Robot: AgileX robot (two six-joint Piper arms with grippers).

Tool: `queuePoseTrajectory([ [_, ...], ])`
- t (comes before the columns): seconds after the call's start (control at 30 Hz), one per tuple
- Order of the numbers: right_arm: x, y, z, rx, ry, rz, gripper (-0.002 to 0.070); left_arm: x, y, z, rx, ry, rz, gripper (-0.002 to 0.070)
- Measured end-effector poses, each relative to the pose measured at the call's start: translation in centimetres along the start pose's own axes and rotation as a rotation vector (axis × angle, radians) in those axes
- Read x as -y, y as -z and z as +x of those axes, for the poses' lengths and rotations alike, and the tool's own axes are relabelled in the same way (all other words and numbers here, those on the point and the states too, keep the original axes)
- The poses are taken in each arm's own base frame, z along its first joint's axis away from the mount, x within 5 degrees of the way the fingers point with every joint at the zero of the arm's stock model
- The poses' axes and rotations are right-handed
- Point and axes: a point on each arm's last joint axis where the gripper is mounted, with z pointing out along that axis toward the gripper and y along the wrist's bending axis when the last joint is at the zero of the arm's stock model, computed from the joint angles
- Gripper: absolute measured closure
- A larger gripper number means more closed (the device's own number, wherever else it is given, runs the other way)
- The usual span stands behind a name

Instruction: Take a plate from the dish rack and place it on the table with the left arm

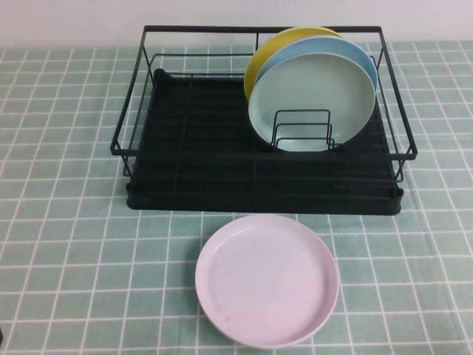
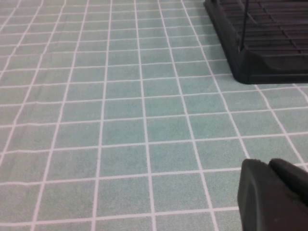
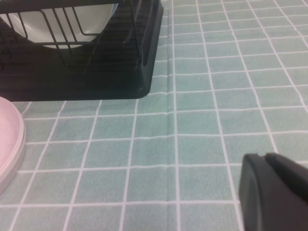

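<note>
The mint-green plate (image 1: 310, 100) stands upright at the front of the right half of the black dish rack (image 1: 259, 201), leaning on a wire divider. A light blue plate (image 1: 355, 55) and a yellow plate (image 1: 270, 52) stand behind it. Neither gripper shows in the high view. In the left wrist view, my left gripper (image 2: 267, 166) is shut and empty, low over the tiled table (image 2: 120, 120), with the rack's corner (image 2: 269, 62) ahead. In the right wrist view, my right gripper (image 3: 264, 158) is shut and empty over the tiles, near the rack (image 3: 120, 72), where a pale plate (image 3: 57, 19) shows.
A pale pink plate (image 1: 267, 279) lies flat on the table (image 1: 74, 259) just in front of the rack; its edge shows in the right wrist view (image 3: 9, 139). The left half of the rack holds no plates. Tiled surface lies to the rack's left and right.
</note>
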Motion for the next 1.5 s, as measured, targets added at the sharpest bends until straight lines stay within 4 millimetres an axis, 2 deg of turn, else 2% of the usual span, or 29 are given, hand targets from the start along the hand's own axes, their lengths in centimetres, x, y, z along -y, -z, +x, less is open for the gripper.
queuePoseTrajectory([
  [0.93,0.0,0.0,0.0,0.000,0.000,0.000,0.0694,0.1,0.0,0.0,0.003,0.017,0.006,0.0678],
  [1.03,0.0,0.0,0.0,0.000,0.000,0.000,0.0694,0.3,0.0,-0.2,0.021,0.126,0.029,0.0678],
  [1.17,0.0,0.0,0.0,0.000,0.000,0.000,0.0694,0.7,0.1,-0.9,0.080,0.489,0.102,0.0678],
  [1.23,0.0,0.0,0.0,0.000,0.000,0.000,0.0694,0.7,0.1,-1.4,0.121,0.618,0.121,0.0678],
  [1.5,0.0,0.0,0.0,0.000,0.000,0.000,0.0694,-0.2,0.4,-2.7,0.295,0.781,0.101,0.0678],
])
